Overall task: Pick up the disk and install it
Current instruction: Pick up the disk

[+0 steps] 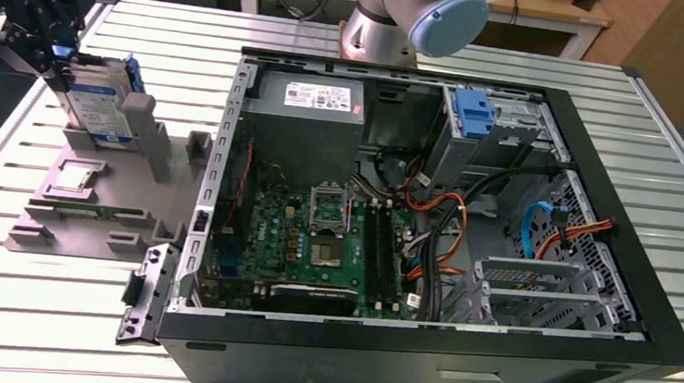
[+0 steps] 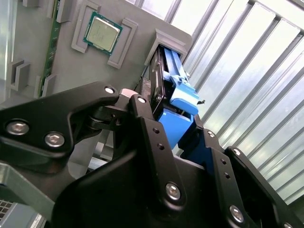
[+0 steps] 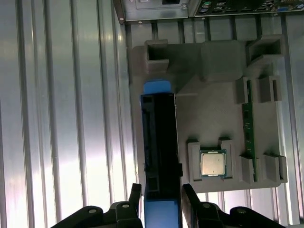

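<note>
The disk [image 1: 100, 103], silver-grey in a blue caddy, stands on edge in a slot of the grey holder [image 1: 92, 216] at the exterior view's left. My gripper [image 1: 59, 63] is at its upper end. In the first wrist view the disk [image 3: 160, 142] shows edge-on, black with blue ends, and my gripper [image 3: 161, 199] has one finger pressed against each side. The second wrist view has the gripper [image 2: 171, 118] clamped on the blue caddy of the disk [image 2: 173, 76]. The disk's lower end is still in the slot.
The open computer case [image 1: 630, 300] lies on the slatted metal table [image 1: 7, 329], with a power supply [image 1: 307, 96], a motherboard [image 1: 312, 245] and a drive bay holding a blue caddy [image 1: 474, 110]. The holder also carries a processor chip [image 3: 212, 164] and a memory stick [image 3: 247, 128].
</note>
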Tool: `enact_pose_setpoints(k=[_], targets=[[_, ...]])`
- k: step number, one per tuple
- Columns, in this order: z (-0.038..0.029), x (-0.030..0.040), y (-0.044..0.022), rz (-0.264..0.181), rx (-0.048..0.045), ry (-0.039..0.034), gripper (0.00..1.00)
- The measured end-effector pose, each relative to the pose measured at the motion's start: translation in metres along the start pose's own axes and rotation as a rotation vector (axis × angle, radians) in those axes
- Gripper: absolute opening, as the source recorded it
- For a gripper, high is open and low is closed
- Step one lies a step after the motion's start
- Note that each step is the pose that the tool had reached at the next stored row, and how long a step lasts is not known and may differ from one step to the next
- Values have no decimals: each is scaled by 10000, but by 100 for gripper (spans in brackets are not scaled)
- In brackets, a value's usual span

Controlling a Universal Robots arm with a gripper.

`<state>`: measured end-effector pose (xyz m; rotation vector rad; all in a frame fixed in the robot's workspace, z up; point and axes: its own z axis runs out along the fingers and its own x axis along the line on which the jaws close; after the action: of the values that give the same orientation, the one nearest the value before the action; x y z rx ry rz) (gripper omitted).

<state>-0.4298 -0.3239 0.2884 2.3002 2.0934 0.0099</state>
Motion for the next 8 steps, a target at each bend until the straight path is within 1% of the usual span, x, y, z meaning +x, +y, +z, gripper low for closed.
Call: enact_pose_setpoints(k=[7, 8], targets=[[0, 1, 0, 0, 0, 0, 47], [0, 1, 0, 0, 0, 0, 45]])
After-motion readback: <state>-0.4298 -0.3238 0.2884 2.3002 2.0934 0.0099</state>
